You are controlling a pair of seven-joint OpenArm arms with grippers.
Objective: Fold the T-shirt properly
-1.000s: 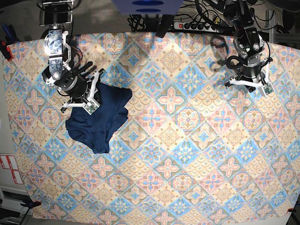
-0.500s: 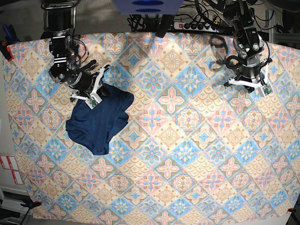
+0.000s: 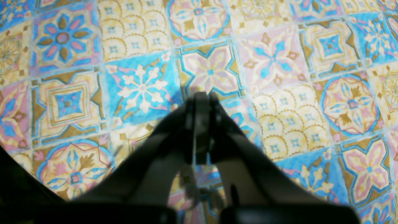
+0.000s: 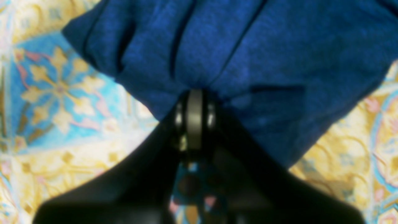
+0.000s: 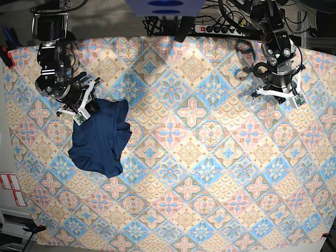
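The dark navy T-shirt lies crumpled in a bunched heap at the left of the base view, on the patterned tablecloth. My right gripper is at the heap's upper left edge. In the right wrist view this gripper is shut on a pinched, gathered edge of the navy fabric, which fans out in pleats beyond the fingertips. My left gripper is far off at the upper right of the base view. In the left wrist view it is shut and empty, above the bare cloth.
The pastel tile-patterned tablecloth covers the whole table. Cables and a power strip lie past the table's far edge. A black looped cable is fixed to the left arm's wrist.
My right gripper has moved toward the left of the base view, holding the shirt's upper edge. The shirt has been dragged left and bunched narrower. The left arm has not moved.
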